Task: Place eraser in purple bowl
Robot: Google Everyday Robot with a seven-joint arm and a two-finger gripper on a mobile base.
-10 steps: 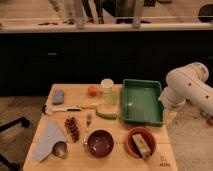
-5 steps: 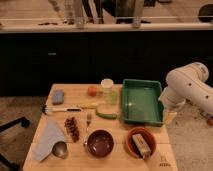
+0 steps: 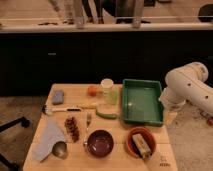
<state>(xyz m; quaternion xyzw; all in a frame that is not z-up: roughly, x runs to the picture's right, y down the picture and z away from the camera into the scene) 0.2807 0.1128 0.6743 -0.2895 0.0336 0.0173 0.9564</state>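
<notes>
The eraser (image 3: pixel 140 145), a tan block, lies tilted inside the orange-red bowl (image 3: pixel 131 138) at the table's front right. The purple bowl (image 3: pixel 100 143) sits empty just left of it, at the front middle. The white robot arm (image 3: pixel 187 87) hangs over the table's right edge. My gripper (image 3: pixel 170 117) points down beside the green tray's right rim, above and to the right of the eraser, touching neither bowl.
A green tray (image 3: pixel 142 102) stands at the back right. A blue-grey pad (image 3: pixel 58 96), a brush (image 3: pixel 65 108), a cup (image 3: pixel 107 88), an orange fruit (image 3: pixel 92 90), a green pepper (image 3: pixel 105 114), a fork (image 3: pixel 88 122), a grey cloth (image 3: pixel 49 137) and a metal spoon (image 3: pixel 60 149) lie to the left.
</notes>
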